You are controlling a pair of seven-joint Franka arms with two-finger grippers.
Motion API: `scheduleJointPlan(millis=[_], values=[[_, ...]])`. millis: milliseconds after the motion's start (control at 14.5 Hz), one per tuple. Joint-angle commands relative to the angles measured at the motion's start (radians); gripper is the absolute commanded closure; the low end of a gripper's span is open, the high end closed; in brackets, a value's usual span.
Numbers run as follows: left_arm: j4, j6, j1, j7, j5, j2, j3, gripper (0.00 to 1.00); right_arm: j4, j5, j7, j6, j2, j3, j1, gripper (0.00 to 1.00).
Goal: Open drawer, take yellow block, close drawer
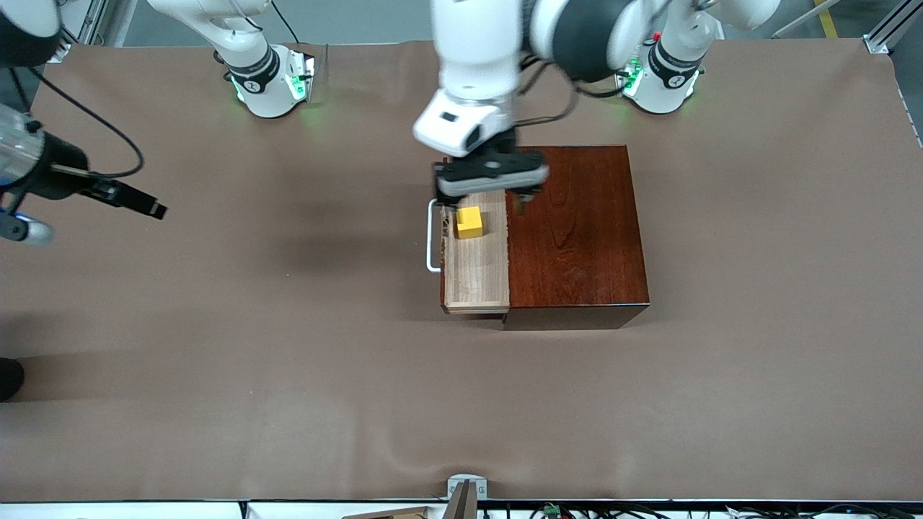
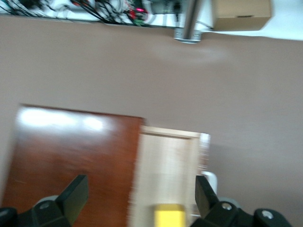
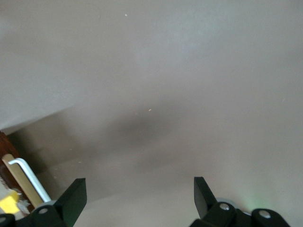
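Observation:
The dark reddish-brown box (image 1: 577, 231) stands mid-table with its pale drawer (image 1: 477, 270) pulled open toward the right arm's end. The white handle (image 1: 433, 238) is on the drawer's front. The yellow block (image 1: 469, 222) lies in the drawer. My left gripper (image 1: 484, 205) hangs open and empty high above the block, its fingers spanning the drawer and the box edge. In the left wrist view the gripper (image 2: 140, 194) has the block (image 2: 169, 215) below it, beside the box top (image 2: 71, 156). My right gripper (image 1: 148, 205) waits open over bare table (image 3: 139, 196) at the right arm's end.
The brown table cover (image 1: 288, 360) surrounds the box. A metal bracket (image 1: 465, 490) stands at the table edge nearest the front camera, with a cardboard box (image 2: 241, 14) and cables beside it. The right wrist view catches the handle (image 3: 28, 179) and block (image 3: 9, 203).

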Motion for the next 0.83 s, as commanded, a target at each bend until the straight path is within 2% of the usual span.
scheduleJointPlan(millis=[0, 414, 552, 759], values=[[-0.038, -0.090, 0.077, 0.086, -0.005, -0.072, -0.011, 0.00, 0.019, 0.006, 0.187, -0.006, 0.008, -0.002, 0.069, 0.00], [-0.040, -0.252, 0.221, 0.202, -0.023, -0.153, -0.015, 0.00, 0.017, 0.009, 0.368, -0.002, 0.021, -0.001, 0.169, 0.00], [-0.049, -0.263, 0.275, 0.292, -0.051, -0.175, -0.015, 0.00, 0.019, 0.009, 0.432, -0.002, 0.027, -0.001, 0.197, 0.00], [-0.066, -0.263, 0.384, 0.339, -0.185, -0.207, -0.015, 0.00, 0.019, 0.008, 0.541, 0.004, 0.045, -0.001, 0.257, 0.00]])
